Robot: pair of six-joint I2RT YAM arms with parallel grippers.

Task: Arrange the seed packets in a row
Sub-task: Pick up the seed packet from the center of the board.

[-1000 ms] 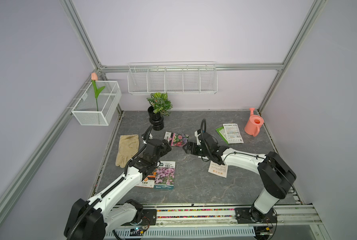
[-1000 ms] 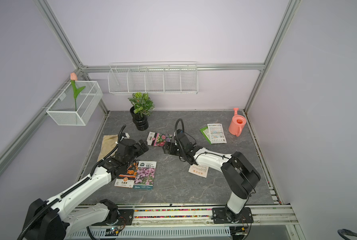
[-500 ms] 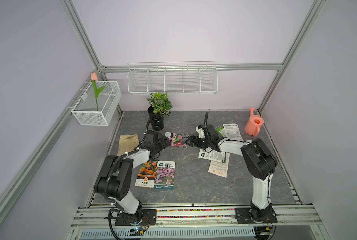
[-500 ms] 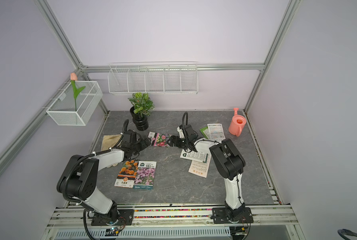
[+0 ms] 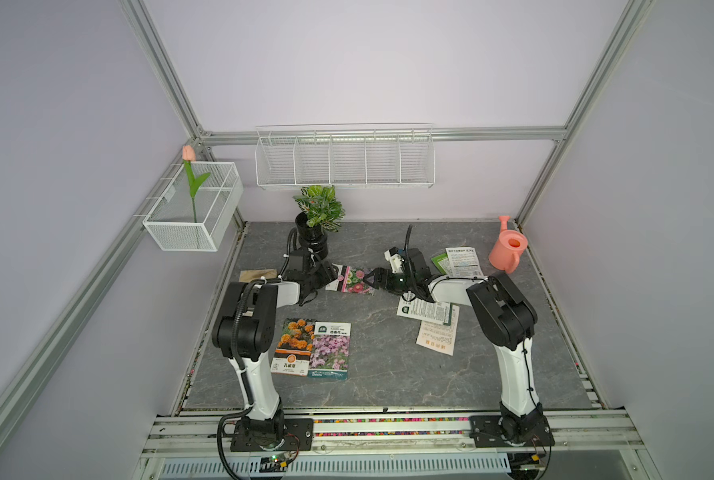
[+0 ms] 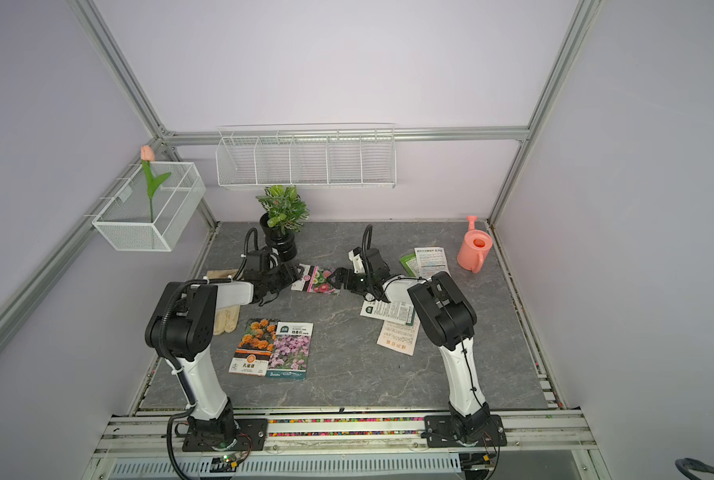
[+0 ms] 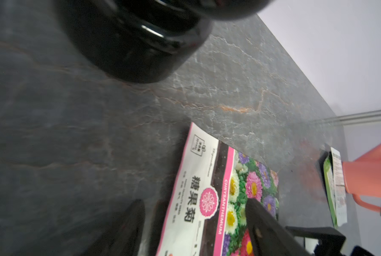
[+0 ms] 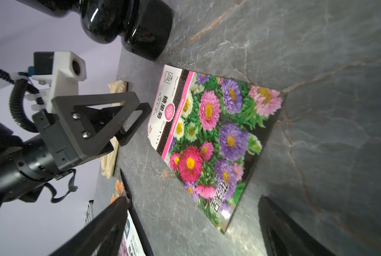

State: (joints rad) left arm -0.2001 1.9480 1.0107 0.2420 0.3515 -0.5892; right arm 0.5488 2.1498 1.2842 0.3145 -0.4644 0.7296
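Note:
A seed packet with mixed pink, purple and white flowers (image 5: 350,280) (image 6: 316,280) lies flat at the back middle of the table, between both grippers. My left gripper (image 5: 326,274) (image 7: 194,221) stands open, its fingers either side of the packet's white end (image 7: 196,195). My right gripper (image 5: 372,279) (image 8: 196,221) is open at the opposite corner (image 8: 225,219), touching nothing. Near the front left, an orange-flower packet (image 5: 293,347) and a pink-flower packet (image 5: 331,350) lie side by side. Two white-backed packets (image 5: 428,309) (image 5: 438,336) overlap at the right. A white one over a green one (image 5: 463,262) lies at the back right.
A black pot with a green plant (image 5: 313,237) stands just behind my left gripper. A pink watering can (image 5: 508,249) sits at the back right corner. A beige glove (image 6: 226,320) lies at the left edge. Wire baskets hang on the back and left walls.
Both arms have drawn their elbows up and swung the grippers back to the mixed-flower packet's two ends. The left jaws have narrowed. The right arm now uncovers a white-backed packet.

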